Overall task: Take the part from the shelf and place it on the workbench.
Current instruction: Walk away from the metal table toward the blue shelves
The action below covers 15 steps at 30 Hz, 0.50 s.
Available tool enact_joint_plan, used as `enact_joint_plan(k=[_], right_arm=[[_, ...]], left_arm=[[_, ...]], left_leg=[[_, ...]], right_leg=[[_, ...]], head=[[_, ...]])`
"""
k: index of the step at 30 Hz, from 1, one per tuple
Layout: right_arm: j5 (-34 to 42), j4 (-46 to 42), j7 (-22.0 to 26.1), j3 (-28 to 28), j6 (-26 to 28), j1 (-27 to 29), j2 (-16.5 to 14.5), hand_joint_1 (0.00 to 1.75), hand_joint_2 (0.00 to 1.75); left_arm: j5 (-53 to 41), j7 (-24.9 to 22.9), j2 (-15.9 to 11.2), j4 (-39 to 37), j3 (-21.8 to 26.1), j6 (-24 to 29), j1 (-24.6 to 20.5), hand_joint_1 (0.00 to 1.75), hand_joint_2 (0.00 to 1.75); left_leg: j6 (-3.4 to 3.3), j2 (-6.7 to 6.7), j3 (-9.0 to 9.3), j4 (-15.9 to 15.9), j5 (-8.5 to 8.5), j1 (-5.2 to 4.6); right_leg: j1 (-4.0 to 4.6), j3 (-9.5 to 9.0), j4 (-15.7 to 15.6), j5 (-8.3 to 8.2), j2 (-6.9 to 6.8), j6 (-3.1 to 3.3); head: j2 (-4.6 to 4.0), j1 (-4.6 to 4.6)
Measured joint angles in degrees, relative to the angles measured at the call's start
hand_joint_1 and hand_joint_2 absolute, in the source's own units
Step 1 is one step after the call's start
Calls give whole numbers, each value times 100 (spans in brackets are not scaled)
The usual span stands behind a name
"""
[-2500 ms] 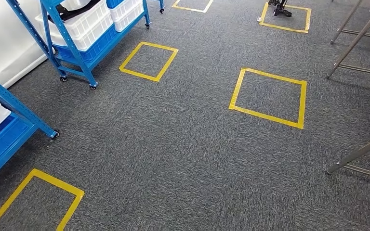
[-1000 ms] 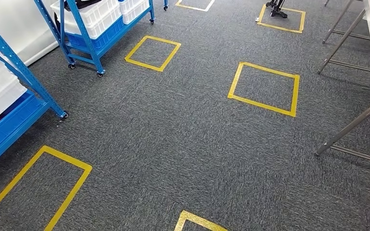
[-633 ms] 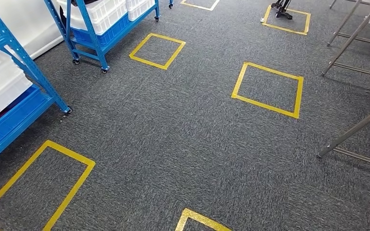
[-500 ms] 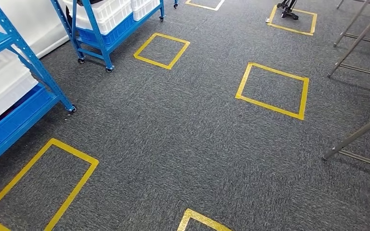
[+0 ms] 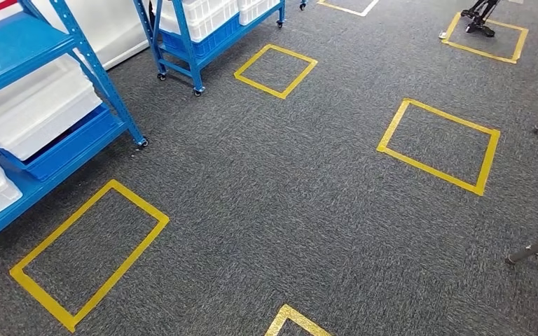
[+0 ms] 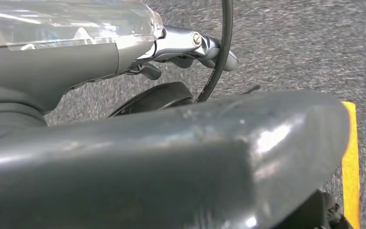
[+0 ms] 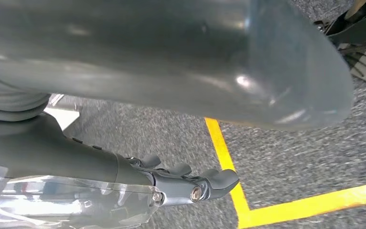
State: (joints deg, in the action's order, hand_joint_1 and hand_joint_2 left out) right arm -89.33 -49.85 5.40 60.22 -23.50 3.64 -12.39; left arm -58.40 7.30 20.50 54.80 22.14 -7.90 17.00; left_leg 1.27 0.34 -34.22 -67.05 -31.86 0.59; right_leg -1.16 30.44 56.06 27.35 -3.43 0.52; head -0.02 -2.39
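Covering the frame, grey carpet point(image 5: 287, 210) carries yellow tape squares point(image 5: 440, 145); blue shelf point(image 5: 38, 112) with white bins point(image 5: 38, 108) stands left. Left hand point(image 6: 186, 47) and right hand point(image 7: 186, 183) hang with fingers curled, holding nothing. Part's whereabouts: cannot tell.

The whole head view has swung: the camera has turned toward the blue steel shelf rack point(image 5: 84, 63) with white plastic bins point(image 5: 38, 105), which now fills more of the frame, while the floor's yellow tape squares point(image 5: 87, 252) have slid across.
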Motion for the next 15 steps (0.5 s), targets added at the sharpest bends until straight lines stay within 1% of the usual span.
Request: enact_joint_plan(k=[1, 2, 3, 4, 5, 6, 7, 8, 9, 10, 11, 12, 13, 14, 15], right_arm=[[0, 7, 0, -4, 0, 1, 1, 0, 0], [0, 11, 0, -8, -1, 2, 3, 0, 0], [5, 15, -6, -10, -3, 5, 6, 0, 0], [24, 12, -24, -4, -25, 4, 3, 0, 0], [54, -25, -47, 25, -83, 1, -28, 0, 0], [85, -120, -67, 86, -180, 6, -89, 0, 0], [107, -253, -76, 175, -298, 18, -166, 0, 0], [112, -398, -70, 275, -411, 39, -252, 0, 0], [104, -516, -51, 365, -501, 70, -315, 0, 0], [94, -590, -35, 432, -554, 97, -352, 0, 0], [84, -646, -24, 482, -589, 122, -384, 0, 0], [70, -705, -15, 532, -610, 145, -408, 0, 0], [53, -766, -13, 579, -619, 162, -430, 0, 0], [36, -822, -10, 623, -624, 173, -451, 0, 0], [23, -869, -6, 659, -626, 180, -466, 0, 0]], left_arm=[[0, 0, 1, 0, 9, -3, -3, 0, 0], [1, -1, 1, 0, 16, -7, -6, 0, 0], [-15, 1, 3, 0, 21, -16, -12, 0, 0], [-80, 10, 4, -2, 26, -47, -23, 0, 0], [-214, 30, 3, -18, 30, -95, -46, 0, 0], [-424, 62, 1, -60, 35, -147, -87, 0, 0], [-644, 99, -4, -121, 40, -193, -145, 0, 0], [-828, 134, -13, -194, 44, -217, -210, 0, 0], [-962, 168, -22, -269, 49, -219, -270, 0, 0], [-1029, 196, -32, -326, 53, -212, -316, 0, 0], [-1086, 225, -43, -377, 66, -199, -353, 0, 0], [-1146, 256, -51, -430, 89, -185, -384, 0, 0], [-1189, 284, -57, -474, 119, -176, -408, 0, 0], [-1224, 309, -63, -515, 152, -171, -429, 0, 0], [-1239, 331, -67, -546, 182, -173, -446, 0, 0]], left_leg=[[12, 114, 199, 419, 187, 5], [-3, 198, 360, 764, 329, -2], [-33, 256, 446, 959, 389, -16], [-73, 269, 466, 1031, 392, -34], [-126, 205, 454, 1032, 405, -47], [-174, 152, 460, 1048, 424, -43], [-222, 100, 468, 1069, 450, -40], [-268, 47, 475, 1093, 480, -34], [-304, 0, 477, 1110, 506, -29], [-326, -41, 463, 1110, 517, -38], [-341, -91, 447, 1106, 525, -49], [-348, -151, 435, 1099, 529, -63], [-351, -216, 427, 1087, 530, -73], [-349, -290, 424, 1073, 528, -80], [-343, -363, 424, 1055, 523, -83]], right_leg=[[0, -17, 19, 21, -54, -27], [6, -31, 38, 44, -104, -60], [14, -39, 54, 60, -148, -94], [23, -47, 62, 70, -192, -128], [18, -56, 63, 73, -237, -162], [2, -65, 74, 86, -254, -197], [-15, -56, 131, 140, -188, -225], [-28, 2, 280, 255, -71, -243], [-37, 128, 557, 435, 79, -250], [-34, 293, 901, 635, 215, -245], [-28, 497, 1305, 823, 282, -239], [-23, 668, 1629, 926, 311, -235], [-17, 750, 1759, 907, 326, -227], [-13, 738, 1696, 784, 342, -215], [-12, 605, 1385, 563, 380, -198]], head=[[1, -2], [1, 2], [1, 12], [1, 23], [1, 33], [1, 37], [1, 45], [0, 57], [0, 75], [0, 94], [0, 102], [0, 106], [0, 105], [1, 105], [1, 107]])
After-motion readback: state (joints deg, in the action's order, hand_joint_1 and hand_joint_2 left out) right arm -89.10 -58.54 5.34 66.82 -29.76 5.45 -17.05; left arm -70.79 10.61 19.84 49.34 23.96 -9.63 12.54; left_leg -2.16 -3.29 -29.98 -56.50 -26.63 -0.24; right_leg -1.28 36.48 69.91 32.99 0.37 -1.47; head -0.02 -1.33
